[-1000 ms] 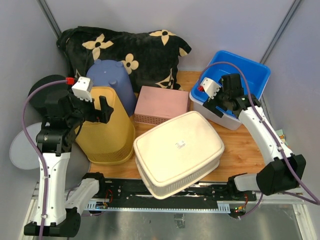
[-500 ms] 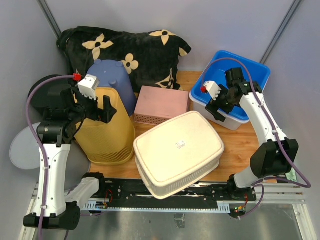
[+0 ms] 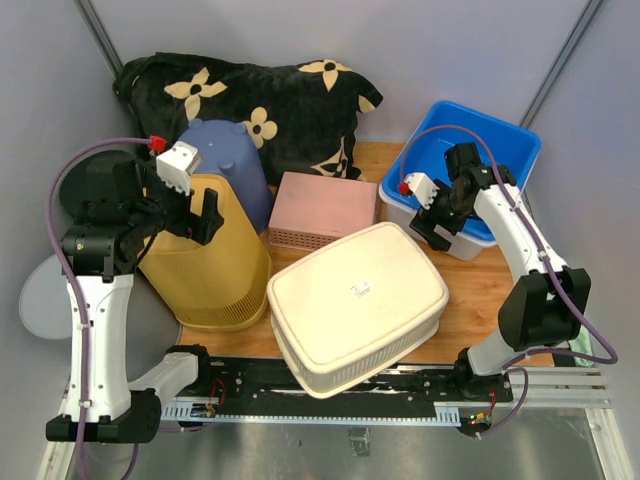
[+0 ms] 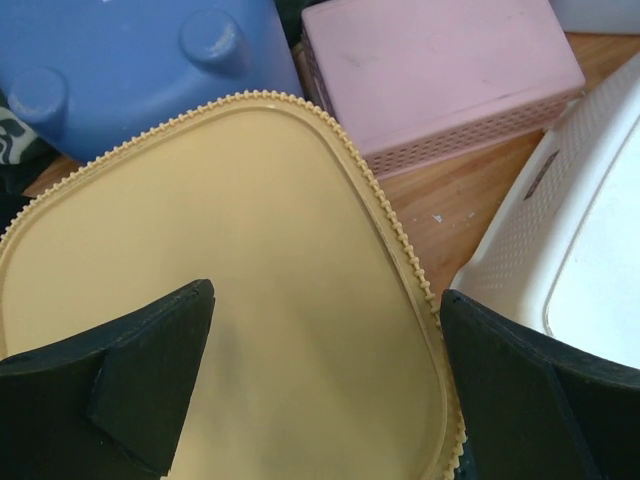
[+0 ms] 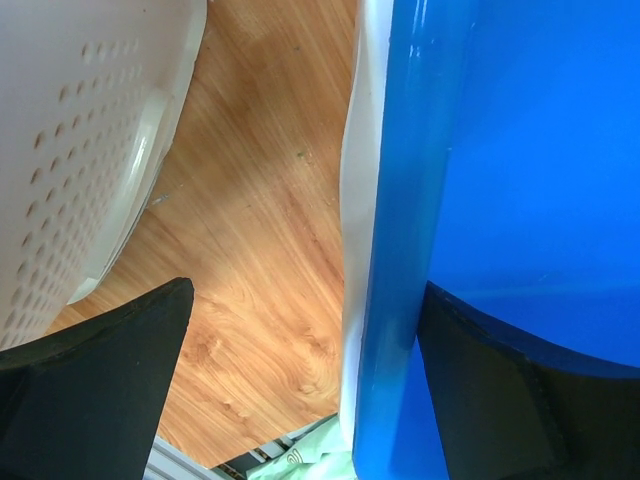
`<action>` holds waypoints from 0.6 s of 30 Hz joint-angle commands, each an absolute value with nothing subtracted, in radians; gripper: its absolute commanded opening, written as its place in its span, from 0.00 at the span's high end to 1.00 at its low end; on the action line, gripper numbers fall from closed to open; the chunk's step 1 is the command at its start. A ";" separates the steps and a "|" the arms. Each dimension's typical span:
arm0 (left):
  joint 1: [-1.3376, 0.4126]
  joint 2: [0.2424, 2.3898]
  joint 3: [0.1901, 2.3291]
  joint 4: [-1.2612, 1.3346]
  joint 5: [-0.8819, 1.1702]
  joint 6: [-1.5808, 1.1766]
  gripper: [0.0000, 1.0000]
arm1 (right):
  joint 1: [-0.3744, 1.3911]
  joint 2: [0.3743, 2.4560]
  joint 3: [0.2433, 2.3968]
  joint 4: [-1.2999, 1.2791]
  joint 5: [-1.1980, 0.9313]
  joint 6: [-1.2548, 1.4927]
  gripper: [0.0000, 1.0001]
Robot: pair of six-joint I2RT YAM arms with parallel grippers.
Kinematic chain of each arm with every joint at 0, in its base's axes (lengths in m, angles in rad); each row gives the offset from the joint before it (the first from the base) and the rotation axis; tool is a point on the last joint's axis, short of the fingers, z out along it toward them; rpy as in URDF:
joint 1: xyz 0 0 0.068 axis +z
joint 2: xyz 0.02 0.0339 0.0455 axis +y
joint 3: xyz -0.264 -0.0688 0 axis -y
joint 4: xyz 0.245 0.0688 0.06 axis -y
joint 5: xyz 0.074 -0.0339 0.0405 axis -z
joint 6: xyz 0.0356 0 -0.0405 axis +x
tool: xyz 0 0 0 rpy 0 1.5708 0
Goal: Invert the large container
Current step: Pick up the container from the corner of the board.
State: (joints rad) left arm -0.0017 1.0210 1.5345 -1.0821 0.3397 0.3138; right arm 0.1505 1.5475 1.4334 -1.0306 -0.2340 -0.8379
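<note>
Wide-open right end effector (image 3: pixel 440 222) straddles the blue bin (image 3: pixel 490 120) rim at right of frame; pulling away crookedly could snag and drag the bin.

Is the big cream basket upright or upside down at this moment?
Upside down: the cream basket has its closed flat base facing up and its wider rim at the bottom.

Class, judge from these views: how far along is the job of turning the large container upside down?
Done: no turning yet; the large blue bin still stands upright. In hand: nothing gripped; the right end effector stands open astride the rim of the upright blue bin, and the left end effector hovers open over the yellow basket. Left: gripping and flipping the blue bin.
</note>
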 commanded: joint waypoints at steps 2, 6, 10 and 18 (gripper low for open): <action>0.014 1.009 1.593 -1.225 0.423 0.410 0.01 | 0.141 1.593 1.432 -1.020 -0.214 -0.851 0.08; 0.013 0.979 1.575 -1.223 0.437 0.425 0.01 | 0.141 1.620 1.437 -1.030 -0.217 -0.851 0.09; 0.013 0.966 1.525 -1.223 0.458 0.416 0.01 | 0.141 1.637 1.429 -1.050 -0.230 -0.857 0.10; 0.014 0.981 1.464 -1.213 0.463 0.412 0.01 | 0.141 1.643 1.409 -1.046 -0.212 -0.876 0.11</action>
State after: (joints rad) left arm 0.0051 0.9680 1.4654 -1.2026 0.4538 0.4068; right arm 0.1505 1.6371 1.4200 -1.0210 -0.2241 -0.8478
